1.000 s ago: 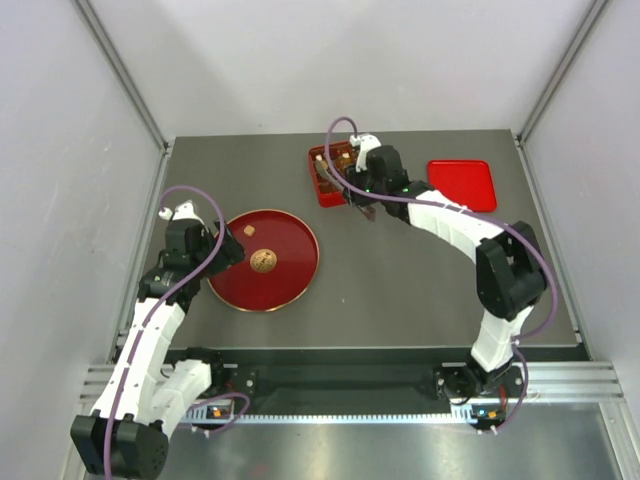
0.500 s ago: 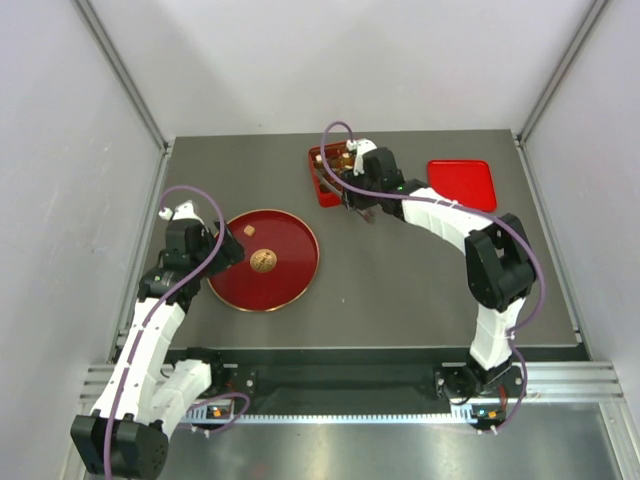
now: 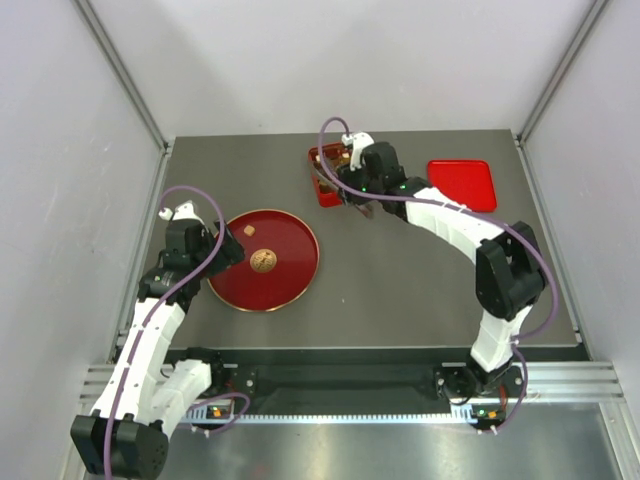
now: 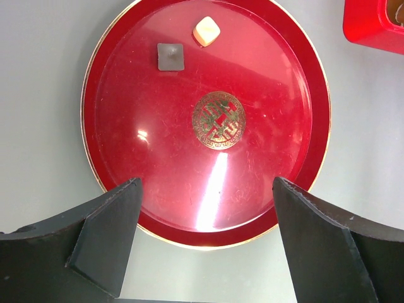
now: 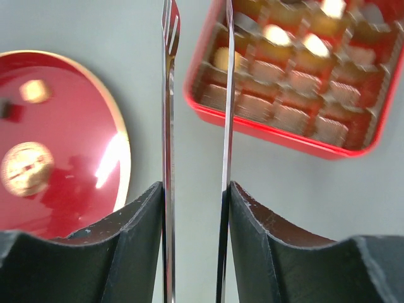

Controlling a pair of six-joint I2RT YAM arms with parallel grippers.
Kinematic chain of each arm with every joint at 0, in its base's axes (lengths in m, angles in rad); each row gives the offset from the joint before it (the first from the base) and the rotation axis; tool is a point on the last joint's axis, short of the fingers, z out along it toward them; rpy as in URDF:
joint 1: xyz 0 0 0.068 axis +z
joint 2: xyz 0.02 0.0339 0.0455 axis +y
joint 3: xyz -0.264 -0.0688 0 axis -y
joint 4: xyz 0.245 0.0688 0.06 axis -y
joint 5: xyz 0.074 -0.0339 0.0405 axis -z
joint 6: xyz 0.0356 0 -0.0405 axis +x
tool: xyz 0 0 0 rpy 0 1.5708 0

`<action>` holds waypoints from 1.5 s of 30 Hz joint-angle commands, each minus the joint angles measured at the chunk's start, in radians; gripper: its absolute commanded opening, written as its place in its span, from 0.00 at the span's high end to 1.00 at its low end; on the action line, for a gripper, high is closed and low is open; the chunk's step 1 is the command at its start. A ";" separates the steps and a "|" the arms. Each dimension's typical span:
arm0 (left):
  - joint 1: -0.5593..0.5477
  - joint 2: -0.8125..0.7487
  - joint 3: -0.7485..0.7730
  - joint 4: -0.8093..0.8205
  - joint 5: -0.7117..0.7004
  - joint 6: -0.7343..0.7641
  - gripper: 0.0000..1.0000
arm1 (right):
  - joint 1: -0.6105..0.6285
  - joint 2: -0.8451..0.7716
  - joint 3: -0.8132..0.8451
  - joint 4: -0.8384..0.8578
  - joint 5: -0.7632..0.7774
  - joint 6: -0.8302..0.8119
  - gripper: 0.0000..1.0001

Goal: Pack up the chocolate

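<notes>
White walls enclose a grey counter [image 3: 400, 300]. By its left edge, the left gripper [image 4: 205, 208] hangs over the left rim of a round red plate [image 4: 145, 164]. Its jaws are spread wide and empty, and the arm is folded upward from the near edge. Lowered carelessly, those jaws could shove the plate.

Two chocolate pieces lie on the plate's far side, just beside each other: a cream block [image 4: 206, 30] and a dark square [image 4: 170, 57].

Toward the far edge, centre, the right arm reaches forward. The right gripper [image 5: 196, 189] is clenched on metal tweezers [image 5: 168, 126], with nothing seen between the blades. It points down just beside a red divided box [image 5: 265, 129] holding chocolates. The thin tips could drop a smooth piece or snag the dividers.

A red lid [image 3: 461, 185] lies toward the far right corner.
</notes>
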State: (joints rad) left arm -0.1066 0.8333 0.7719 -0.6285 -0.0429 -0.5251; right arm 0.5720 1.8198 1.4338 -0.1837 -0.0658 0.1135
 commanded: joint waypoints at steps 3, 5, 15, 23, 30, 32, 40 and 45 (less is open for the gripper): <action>-0.002 -0.019 0.015 0.012 -0.008 -0.004 0.11 | 0.124 -0.093 -0.016 0.044 -0.005 -0.044 0.57; -0.004 -0.019 0.015 0.012 -0.008 -0.004 0.11 | 0.172 -0.090 -0.035 0.059 -0.005 -0.044 0.57; -0.002 -0.016 0.015 0.013 -0.002 -0.004 0.11 | 0.321 0.039 0.002 0.095 0.000 -0.015 0.58; -0.004 -0.019 0.017 0.015 0.000 -0.004 0.11 | 0.356 0.137 0.060 0.086 -0.011 -0.006 0.58; -0.002 -0.014 0.015 0.015 0.003 -0.004 0.11 | 0.364 0.217 0.128 0.064 -0.032 0.002 0.57; -0.002 -0.016 0.015 0.016 0.003 -0.003 0.11 | 0.364 0.231 0.143 0.056 -0.032 0.003 0.56; -0.002 -0.017 0.017 0.015 0.001 -0.004 0.11 | 0.362 0.265 0.175 0.047 -0.035 0.009 0.57; -0.004 -0.017 0.017 0.015 0.001 -0.004 0.11 | 0.364 0.268 0.174 0.047 -0.054 0.014 0.60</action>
State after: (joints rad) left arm -0.1066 0.8333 0.7719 -0.6292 -0.0422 -0.5255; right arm 0.9207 2.0750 1.5543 -0.1654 -0.0978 0.1181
